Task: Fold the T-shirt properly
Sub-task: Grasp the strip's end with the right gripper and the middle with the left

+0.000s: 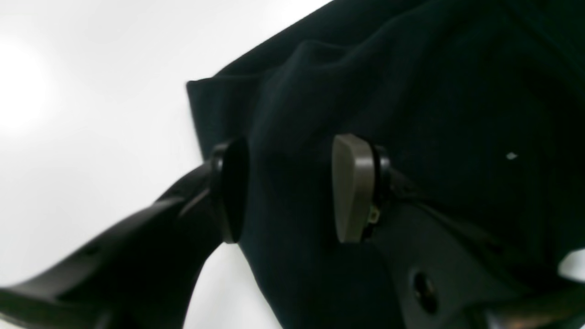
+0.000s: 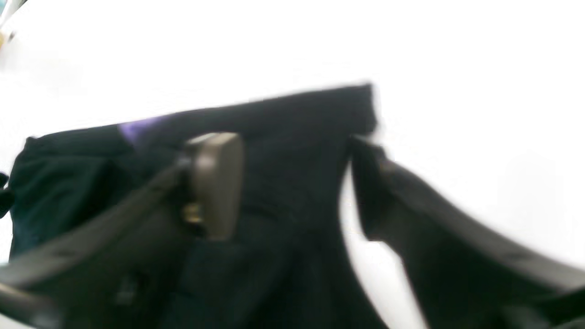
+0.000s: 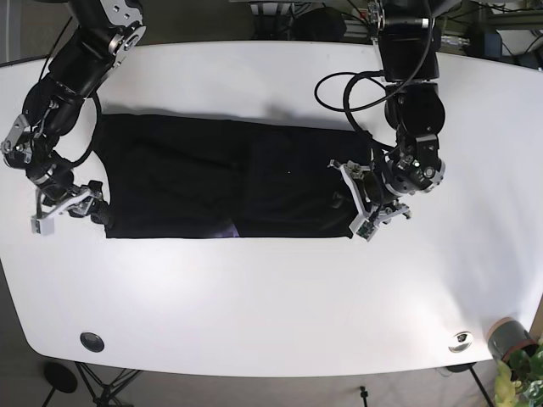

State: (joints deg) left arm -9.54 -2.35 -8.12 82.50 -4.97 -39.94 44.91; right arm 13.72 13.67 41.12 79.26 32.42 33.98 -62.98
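The dark T-shirt lies flat across the middle of the white table, folded into a long band stretching from one arm to the other. At its one short end, the left gripper sits with its jaws parted — the grey pad over the cloth, the other finger at the fabric's edge, with a raised ridge of cloth between them. At the far end, the right gripper is spread wide too, straddling the shirt's corner, one finger over the cloth and one over bare table. A purple patch shows near that hem, though the right wrist view is blurred.
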